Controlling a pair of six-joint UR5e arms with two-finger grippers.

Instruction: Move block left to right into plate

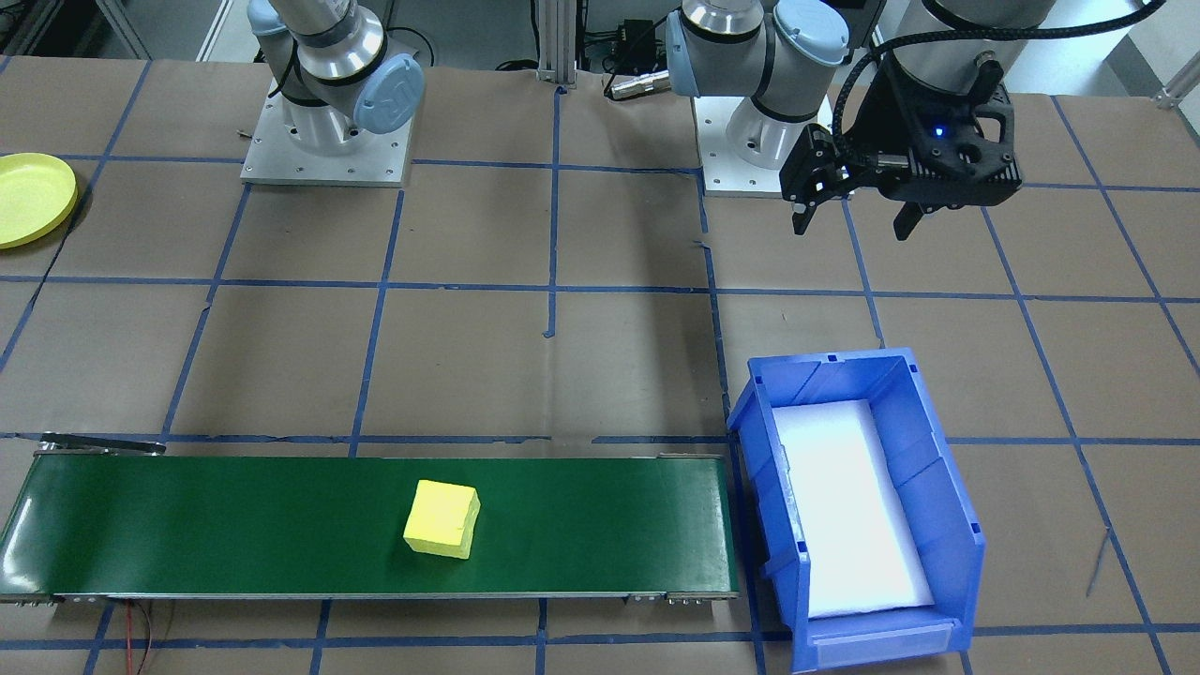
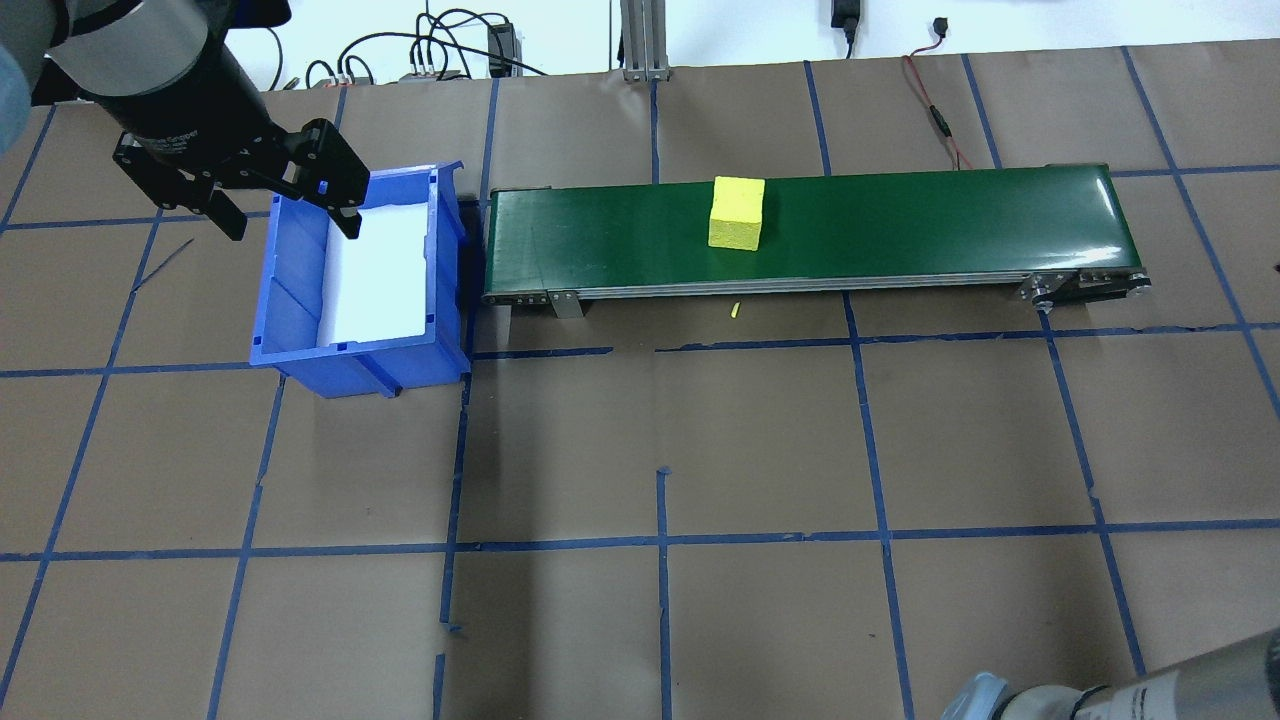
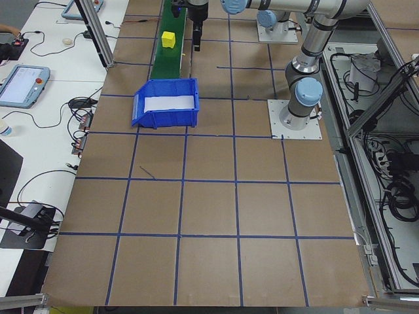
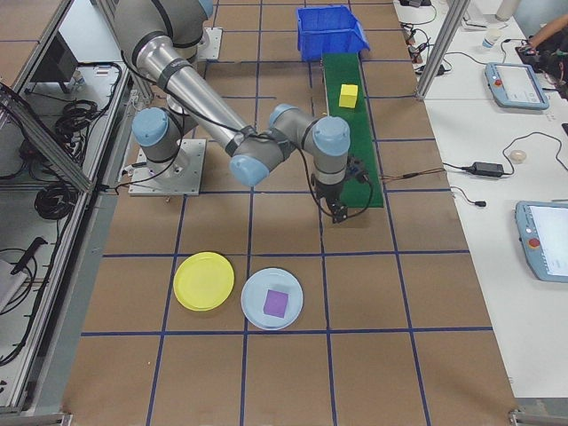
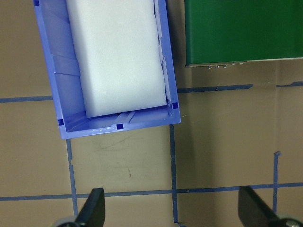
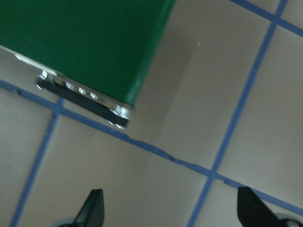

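Observation:
The block (image 1: pixel 442 518) is a yellow cube resting near the middle of the green conveyor belt (image 1: pixel 234 525), also seen in the overhead view (image 2: pixel 737 212). The yellow plate (image 1: pixel 28 199) lies bare on the table at the robot's right side (image 4: pixel 204 280). My left gripper (image 1: pixel 853 225) hangs open and holds nothing, high up near the blue bin (image 2: pixel 290 290); its wrist view looks down on the bin (image 5: pixel 52 71). My right gripper (image 4: pixel 342 209) is open and holds nothing, hovering beside the belt's end (image 6: pixel 85 42), far from the block.
The blue bin (image 1: pixel 923 478) holds a white foam pad and stands at the belt's other end. A light-blue plate (image 4: pixel 257 319) with a purple block (image 4: pixel 276 303) on it sits beside the yellow plate. Brown paper with blue tape lines covers the table.

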